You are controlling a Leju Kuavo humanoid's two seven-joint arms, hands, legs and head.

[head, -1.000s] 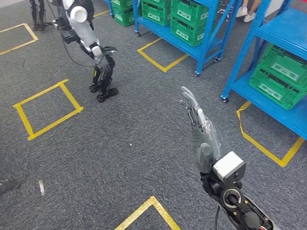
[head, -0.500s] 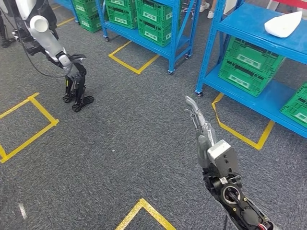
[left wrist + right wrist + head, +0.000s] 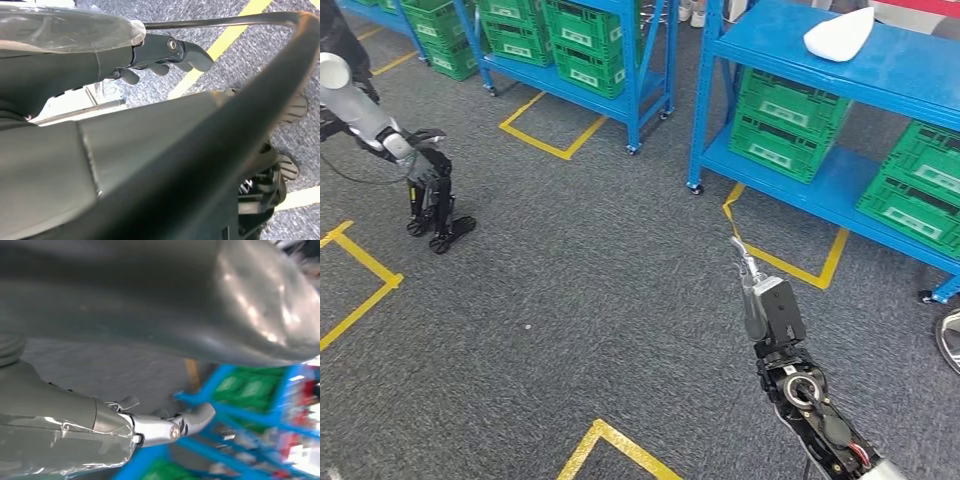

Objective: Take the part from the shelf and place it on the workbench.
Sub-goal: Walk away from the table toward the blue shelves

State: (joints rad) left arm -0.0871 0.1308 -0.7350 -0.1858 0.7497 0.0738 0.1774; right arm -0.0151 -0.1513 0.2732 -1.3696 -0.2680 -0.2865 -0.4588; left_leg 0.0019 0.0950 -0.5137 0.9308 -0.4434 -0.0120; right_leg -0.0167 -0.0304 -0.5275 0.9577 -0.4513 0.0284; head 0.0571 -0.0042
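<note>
1. My right hand (image 3: 752,290) is raised over the grey carpet (image 3: 584,290), fingers stretched straight toward the shelf (image 3: 893,70), nothing in it, so it's open.
2. In the right wrist view the same hand (image 3: 166,427) shows extended fingers (image 3: 196,417) with nothing between them; the background is blurred blue and green.
3. My left hand (image 3: 166,55): in the left wrist view I see dark fingers out over carpet and a yellow line, nothing visibly held. Most of it is hidden by dark body parts, so I cannot tell if it's open or closed.
4. The part (image 3: 839,34), white and flattish, lies on the shelf's upper blue board, well apart from my right hand.
5. Green crates (image 3: 780,125) sit on the shelf's lower board, below the part; more crates sit further right on the same board.
6. A second blue rack (image 3: 576,50) with green crates stands left of the shelf.
7. Yellow tape (image 3: 788,265) marks the floor in front of the shelf, just beyond my right hand.
8. Another robot (image 3: 388,150) stands far left of the shelf, silver arm out, dark feet on the carpet.
</note>
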